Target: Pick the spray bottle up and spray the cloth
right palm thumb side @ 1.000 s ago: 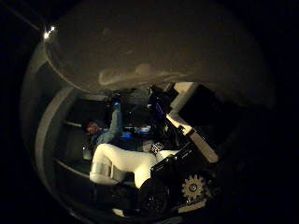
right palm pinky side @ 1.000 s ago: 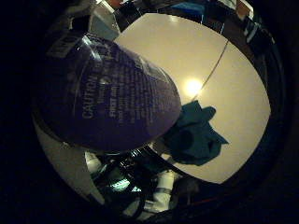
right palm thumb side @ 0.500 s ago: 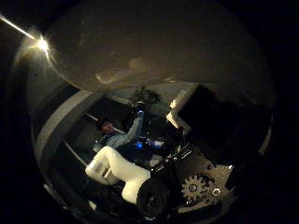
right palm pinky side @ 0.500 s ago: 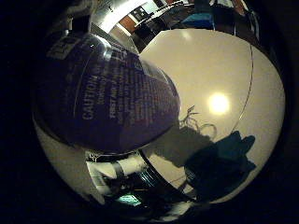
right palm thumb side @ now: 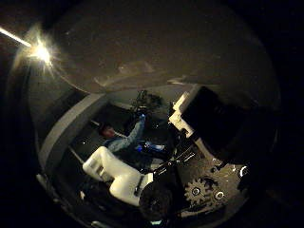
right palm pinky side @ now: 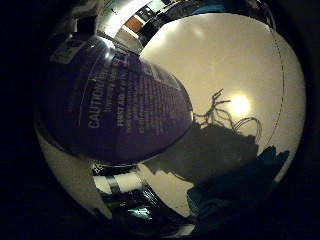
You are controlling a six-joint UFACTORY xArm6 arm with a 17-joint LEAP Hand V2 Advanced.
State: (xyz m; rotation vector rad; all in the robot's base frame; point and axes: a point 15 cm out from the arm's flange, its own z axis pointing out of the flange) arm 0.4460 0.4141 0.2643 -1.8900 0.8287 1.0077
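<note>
The purple spray bottle [right palm pinky side: 115, 100] with white print fills much of the right little finger side palm view, close against the palm. It is lifted above the white table [right palm pinky side: 220, 60]. The teal cloth [right palm pinky side: 238, 190] lies crumpled on the table below, beside the shadow of the hand and bottle [right palm pinky side: 210, 140]. In the right thumb side palm view the bottle's rounded body [right palm thumb side: 152, 47] covers a large part of the picture. My right hand [right palm thumb side: 204, 142] shows there as black, white and geared parts beside the bottle, fingers wrapped on it.
Dark furniture and shelving [right palm pinky side: 150, 15] stand past the table's far edge. A bright lamp reflection [right palm pinky side: 240, 105] lies on the tabletop. The white arm [right palm thumb side: 109, 171] shows under the bottle in the right thumb side palm view.
The hand has moved with the bottle, which stays fixed against the palm. The cloth has slid toward the picture's edge and more bare table shows.
</note>
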